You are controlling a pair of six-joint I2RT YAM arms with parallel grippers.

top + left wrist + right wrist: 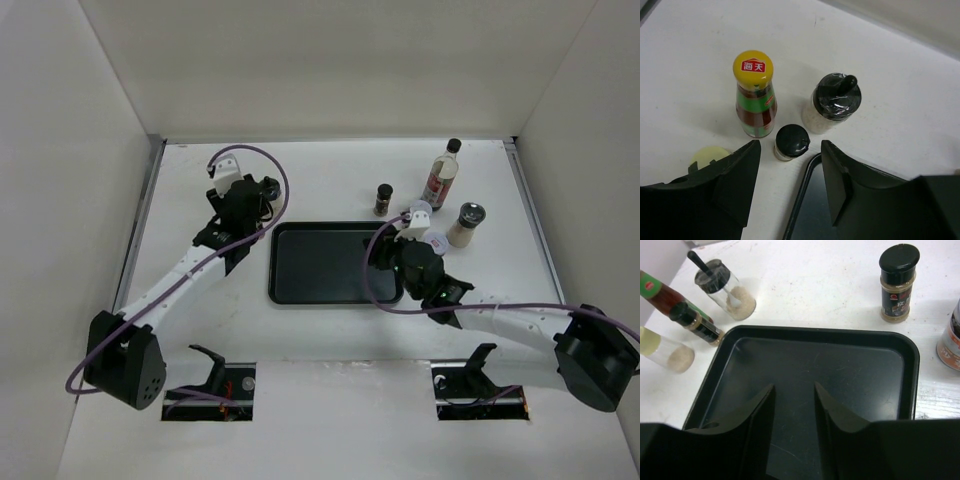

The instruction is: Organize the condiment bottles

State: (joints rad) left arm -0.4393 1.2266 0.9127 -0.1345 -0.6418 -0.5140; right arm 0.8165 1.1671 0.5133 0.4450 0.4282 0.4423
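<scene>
My left gripper (790, 150) is open and empty above the tray's left corner (807, 200). Just beyond its fingertips stand a small black-lidded jar (791, 141), a yellow-capped red-green sauce bottle (754, 95), a clear jar with a black spoon lid (833, 102) and a pale-lidded jar (709, 155). In the top view this gripper (255, 200) hides most of them. My right gripper (794, 387) is open and empty over the black tray (910, 355). A black-capped spice jar (897, 282) stands beyond the tray's far edge.
In the top view the tall clear black-capped bottle (443, 175), a dark-lidded jar (466, 224) and two white-capped jars (421, 212) stand right of the tray (300, 290). White walls enclose the table.
</scene>
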